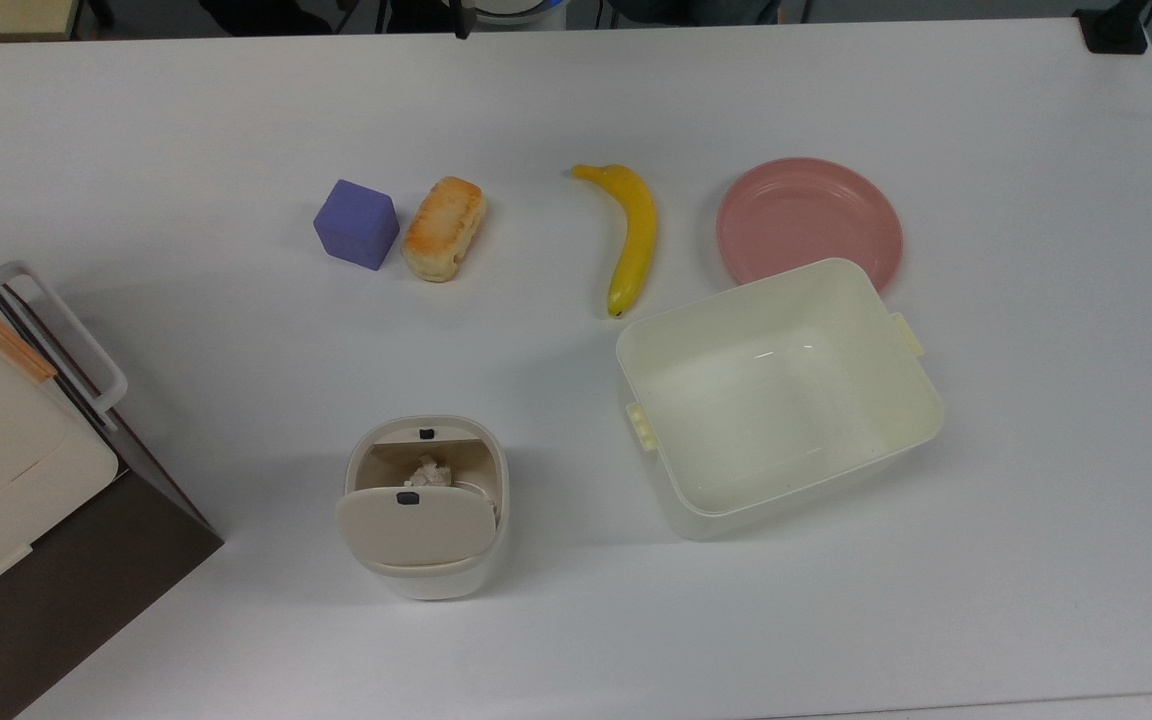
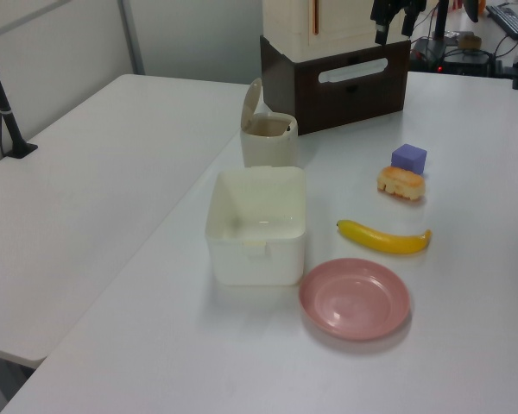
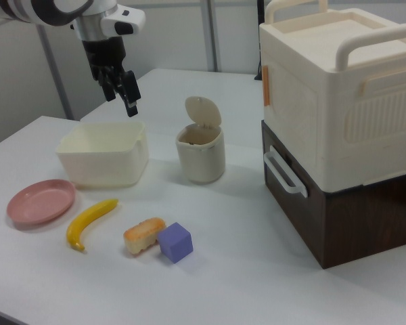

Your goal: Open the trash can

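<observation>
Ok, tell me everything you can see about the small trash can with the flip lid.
The trash can is a small cream-beige bin that looks plastic, with rounded corners. Its hinged flat lid stands raised, so the bin is open, showing a tan interior with a crumpled whitish scrap inside. A small black latch piece sits on the lid and another on the rim. It stands upright on the white table, touching nothing else, between the larger cream tub and the stacked boxes.
</observation>
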You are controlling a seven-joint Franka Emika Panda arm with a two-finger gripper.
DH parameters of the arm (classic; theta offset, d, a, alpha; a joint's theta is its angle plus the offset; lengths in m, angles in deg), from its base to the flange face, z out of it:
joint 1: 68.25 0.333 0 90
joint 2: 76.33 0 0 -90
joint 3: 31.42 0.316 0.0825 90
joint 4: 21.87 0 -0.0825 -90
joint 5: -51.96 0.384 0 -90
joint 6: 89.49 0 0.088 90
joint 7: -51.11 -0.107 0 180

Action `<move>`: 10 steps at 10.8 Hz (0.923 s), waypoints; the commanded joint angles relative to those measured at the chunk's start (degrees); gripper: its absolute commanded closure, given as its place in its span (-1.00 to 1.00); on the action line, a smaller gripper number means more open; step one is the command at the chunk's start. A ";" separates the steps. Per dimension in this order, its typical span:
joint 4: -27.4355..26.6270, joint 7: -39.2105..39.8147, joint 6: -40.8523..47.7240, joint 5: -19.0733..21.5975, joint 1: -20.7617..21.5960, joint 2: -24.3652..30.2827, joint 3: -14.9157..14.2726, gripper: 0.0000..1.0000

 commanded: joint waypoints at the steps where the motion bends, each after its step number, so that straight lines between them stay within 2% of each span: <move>1: -0.13 0.58 0.30 0.48 0.43 0.39 -0.49 -1.00; 10: -0.13 -1.61 1.44 0.48 0.43 0.31 -0.31 -1.00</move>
